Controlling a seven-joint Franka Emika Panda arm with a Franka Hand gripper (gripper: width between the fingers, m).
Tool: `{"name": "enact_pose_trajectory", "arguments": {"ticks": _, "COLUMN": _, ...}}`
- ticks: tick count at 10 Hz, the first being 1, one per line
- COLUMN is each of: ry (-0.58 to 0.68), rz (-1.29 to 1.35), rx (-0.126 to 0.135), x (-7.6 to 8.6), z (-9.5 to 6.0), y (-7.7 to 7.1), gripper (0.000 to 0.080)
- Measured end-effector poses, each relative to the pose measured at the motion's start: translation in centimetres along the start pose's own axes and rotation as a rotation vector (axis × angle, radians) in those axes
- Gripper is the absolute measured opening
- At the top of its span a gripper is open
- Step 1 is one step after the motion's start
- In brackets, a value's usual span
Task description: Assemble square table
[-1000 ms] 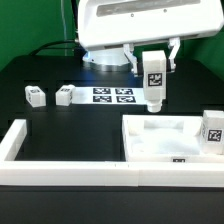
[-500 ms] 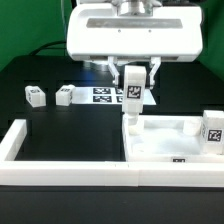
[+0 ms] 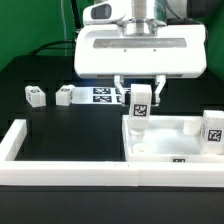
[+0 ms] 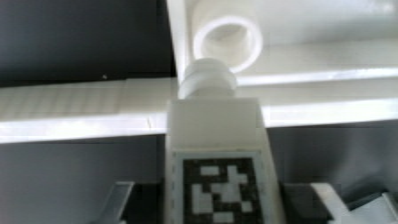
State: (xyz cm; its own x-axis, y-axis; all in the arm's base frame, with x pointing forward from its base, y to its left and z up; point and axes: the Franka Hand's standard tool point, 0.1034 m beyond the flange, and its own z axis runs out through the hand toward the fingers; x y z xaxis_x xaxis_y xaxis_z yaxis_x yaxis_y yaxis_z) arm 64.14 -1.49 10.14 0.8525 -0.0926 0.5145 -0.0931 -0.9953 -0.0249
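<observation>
Exterior view, near to far: the white border wall runs along the front of the black worktop. The square tabletop lies just behind the wall, toward the exterior view's right, seemingly against it. A second leg stands upright at the slab's edge on that same side. Over the slab's near corner, toward the exterior view's left, the pincer is closed on the held leg. One finger sits on each side of the tagged face. The leg hangs upright, its lower end at or just above the slab; contact cannot be judged. Farther back lie the marker board and, to its left in this view, two loose legs, near each other.

Wrist view: looking down the held leg, its narrow tip appears close to the corner hole but not centred on it, and it is not seated.

Hazards, as judged from this pose:
- If the leg descends with that offset, the tip may strike the raised rim beside the hole.
- The leg could then tilt in the grip, or the unclamped slab could be pushed across the worktop.
- Releasing before the tip engages would probably let the leg topple.
</observation>
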Motion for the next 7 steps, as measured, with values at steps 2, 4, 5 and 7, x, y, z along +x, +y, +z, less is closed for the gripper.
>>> {"name": "enact_pose_trajectory", "arguments": {"ticks": 2, "ry": -0.010, "rz": 0.004, "rx": 0.001, "x": -0.5, "z": 0.5, "y": -0.2, "gripper": 0.0287}}
{"name": "enact_pose_trajectory", "arguments": {"ticks": 4, "ry": -0.019, "rz": 0.004, "rx": 0.004, "x": -1.0, "z": 1.2, "y": -0.8, "gripper": 0.0287}}
{"name": "enact_pose_trajectory", "arguments": {"ticks": 5, "ry": -0.009, "rz": 0.004, "rx": 0.001, "x": -0.9, "z": 1.5, "y": -1.0, "gripper": 0.0287}}
{"name": "enact_pose_trajectory", "arguments": {"ticks": 7, "ry": 0.001, "rz": 0.005, "rx": -0.005, "x": -1.0, "z": 1.8, "y": -1.0, "gripper": 0.0287}}
